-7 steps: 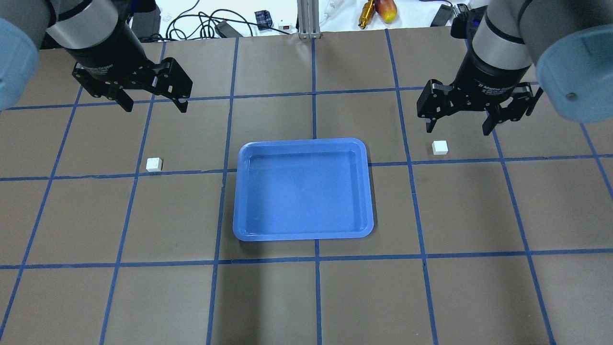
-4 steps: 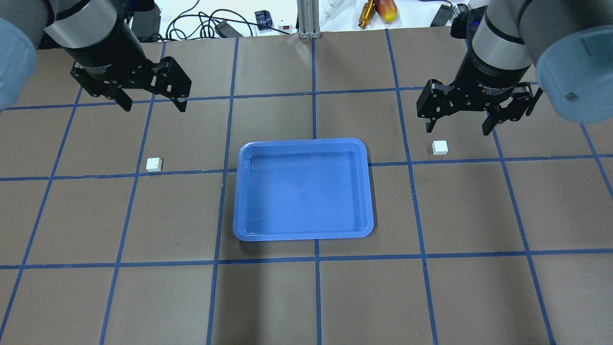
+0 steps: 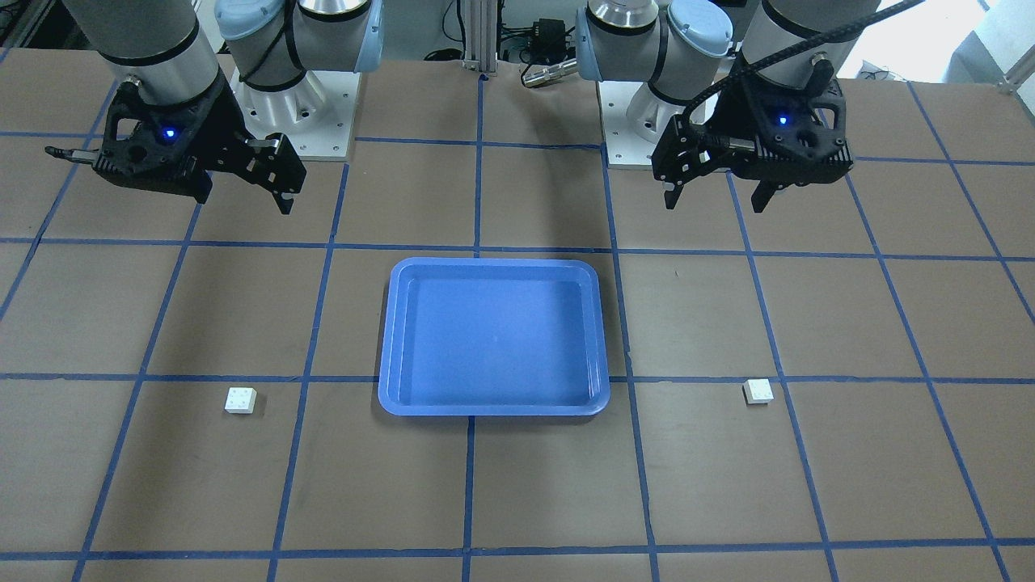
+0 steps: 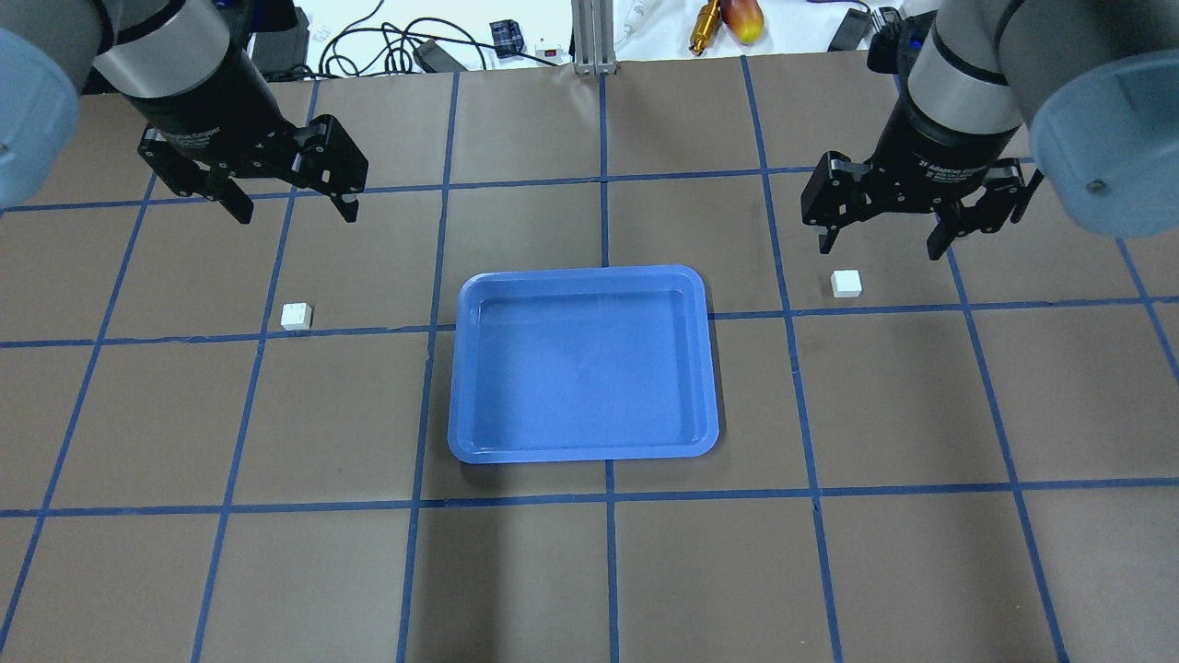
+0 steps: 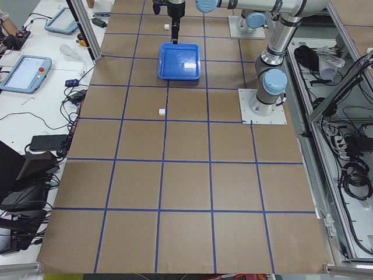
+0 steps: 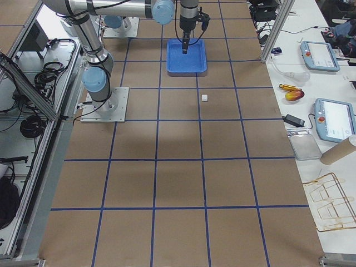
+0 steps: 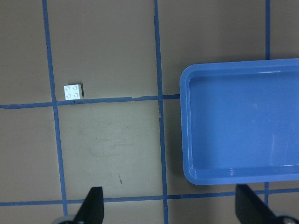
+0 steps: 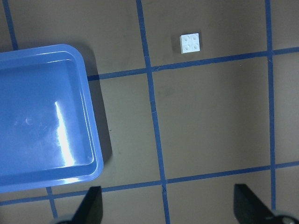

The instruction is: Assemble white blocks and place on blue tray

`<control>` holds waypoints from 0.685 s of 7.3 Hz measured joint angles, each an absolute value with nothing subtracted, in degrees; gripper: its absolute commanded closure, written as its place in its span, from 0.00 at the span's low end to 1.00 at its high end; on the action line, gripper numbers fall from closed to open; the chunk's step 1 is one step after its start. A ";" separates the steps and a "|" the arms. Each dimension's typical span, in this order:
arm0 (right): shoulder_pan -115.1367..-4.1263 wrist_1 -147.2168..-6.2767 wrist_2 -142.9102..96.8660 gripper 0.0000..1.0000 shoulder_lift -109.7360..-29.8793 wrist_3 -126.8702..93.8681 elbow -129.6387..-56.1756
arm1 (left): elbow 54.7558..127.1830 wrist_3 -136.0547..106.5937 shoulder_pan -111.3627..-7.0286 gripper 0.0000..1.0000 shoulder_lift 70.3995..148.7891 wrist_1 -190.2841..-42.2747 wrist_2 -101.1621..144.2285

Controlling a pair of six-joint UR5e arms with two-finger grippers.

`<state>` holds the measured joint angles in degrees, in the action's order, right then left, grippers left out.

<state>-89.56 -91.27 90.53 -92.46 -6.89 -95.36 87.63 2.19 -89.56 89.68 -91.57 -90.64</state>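
Observation:
The blue tray point(image 4: 455, 396) lies empty in the middle of the table, and also shows in the front view point(image 3: 386, 339). One white block point(image 4: 297, 316) sits on the table left of the tray. The other white block point(image 4: 846, 284) sits to its right. My left gripper point(image 4: 297, 214) hangs open and empty above the table, behind the left block point(image 7: 74, 92). My right gripper point(image 4: 880, 249) hangs open and empty just behind the right block point(image 8: 191, 43). Both blocks are studs-up, and apart from each other and from the tray.
The table is brown with a blue tape grid. Cables, tools and a metal post point(image 4: 589, 37) lie beyond its far edge. The two arm bases point(image 3: 291, 97) stand at the robot's side of the table.
The left gripper has shifted only very slightly. The right gripper, both blocks and the tray stay where they were.

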 measured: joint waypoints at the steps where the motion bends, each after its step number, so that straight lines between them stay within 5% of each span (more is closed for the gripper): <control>1: -89.56 -91.19 90.51 0.00 -92.46 -6.93 -95.36 | 87.58 2.26 -89.48 0.00 89.94 -91.64 -90.66; 5: -89.56 -91.24 90.45 0.00 -92.46 -6.94 -95.36 | 88.55 6.73 -82.37 0.00 96.21 -87.87 -91.35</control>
